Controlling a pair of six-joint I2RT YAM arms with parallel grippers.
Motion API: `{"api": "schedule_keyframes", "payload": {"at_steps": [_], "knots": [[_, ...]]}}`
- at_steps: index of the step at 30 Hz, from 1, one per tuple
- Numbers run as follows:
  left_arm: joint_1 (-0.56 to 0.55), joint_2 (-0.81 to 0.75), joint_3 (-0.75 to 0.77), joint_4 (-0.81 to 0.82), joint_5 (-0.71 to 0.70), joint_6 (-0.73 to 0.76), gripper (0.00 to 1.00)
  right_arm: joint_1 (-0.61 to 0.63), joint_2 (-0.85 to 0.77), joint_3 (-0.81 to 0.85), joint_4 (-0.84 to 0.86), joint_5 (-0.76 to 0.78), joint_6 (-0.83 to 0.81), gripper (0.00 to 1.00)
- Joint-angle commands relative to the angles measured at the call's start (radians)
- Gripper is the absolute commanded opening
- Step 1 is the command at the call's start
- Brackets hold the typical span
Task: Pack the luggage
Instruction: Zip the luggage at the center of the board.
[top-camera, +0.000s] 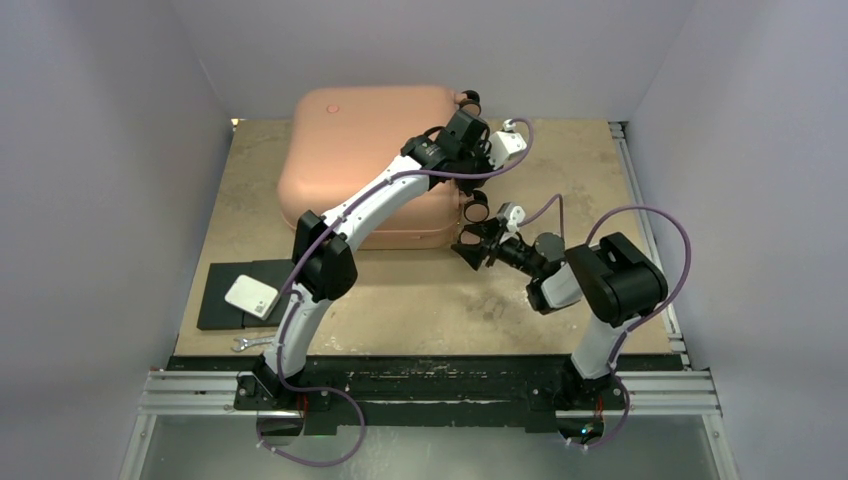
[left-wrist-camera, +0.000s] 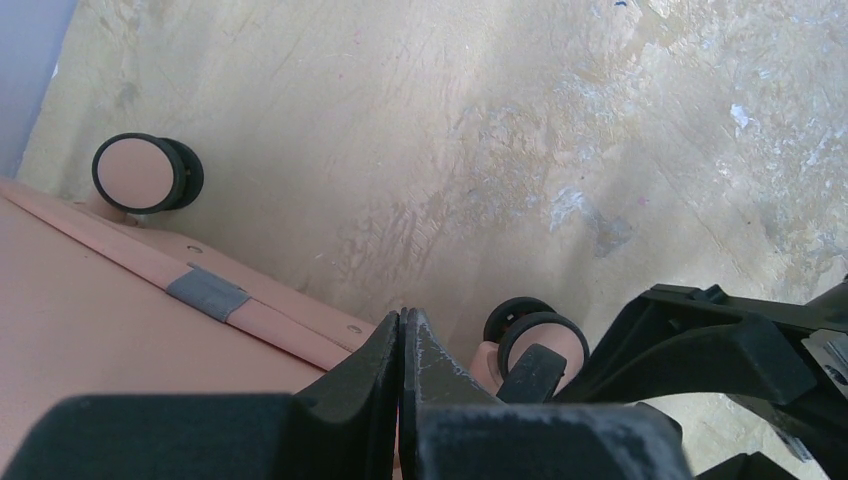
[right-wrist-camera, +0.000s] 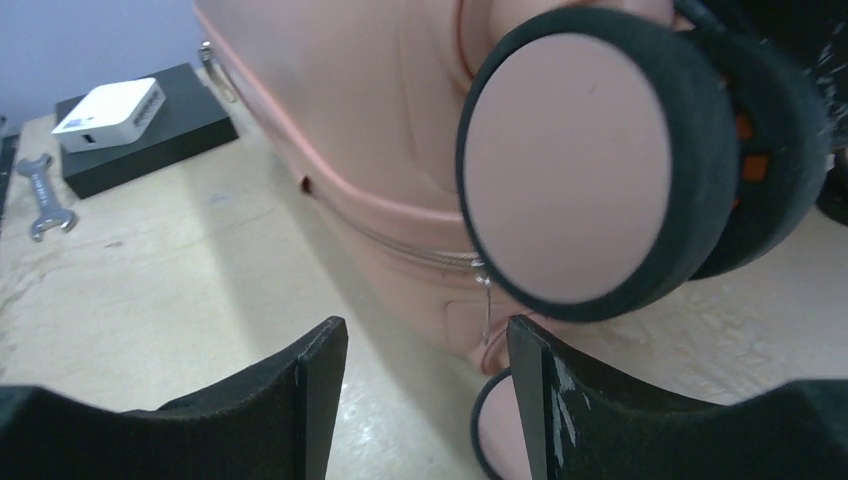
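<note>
- Closest to us, the right gripper (right-wrist-camera: 425, 335) has its jaws parted and empty, just beside the near wheel (right-wrist-camera: 570, 170) of the luggage (right-wrist-camera: 350, 120); we judge it is lined up on the zipper pull (right-wrist-camera: 484, 300) hanging there.
- The left gripper (left-wrist-camera: 403, 330) sits above the luggage's wheel side, jaws pressed together on nothing, perhaps to steady the lid.
- The luggage lies flat on the worktop (top-camera: 430, 300), lid down: salmon-pink shell, rounded corners, black-tyred wheels.

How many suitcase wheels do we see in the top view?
3. One wheel at the far right corner of the suitcase; the other two wheels at its near right corner. Others may be hidden.
</note>
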Motion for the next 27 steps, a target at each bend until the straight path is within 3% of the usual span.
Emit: {"api": "schedule_keyframes", "payload": {"at_steps": [1,6,10,12,16,19,27], "knots": [[0.045,0.02,-0.035,-0.191,-0.028,-0.047,0.0,0.008,0.043,0.051,0.205,0.122,-0.021,0.63],[0.045,0.018,-0.04,-0.192,-0.028,-0.047,0.0,0.009,0.115,0.087,0.253,0.113,0.008,0.56],[0.046,0.018,-0.041,-0.192,-0.028,-0.046,0.0,0.014,0.156,0.092,0.313,0.088,0.014,0.4],[0.047,0.019,-0.042,-0.192,-0.027,-0.047,0.0,0.016,0.168,0.082,0.369,0.069,0.017,0.37],[0.047,0.022,-0.045,-0.192,-0.028,-0.047,0.0,0.017,0.187,0.047,0.484,0.051,0.024,0.39],[0.047,0.023,-0.044,-0.193,-0.028,-0.047,0.0,0.018,0.184,0.046,0.486,0.061,0.03,0.44],[0.047,0.022,-0.047,-0.195,-0.028,-0.047,0.0,0.018,0.158,0.041,0.478,0.097,0.057,0.47]]}}
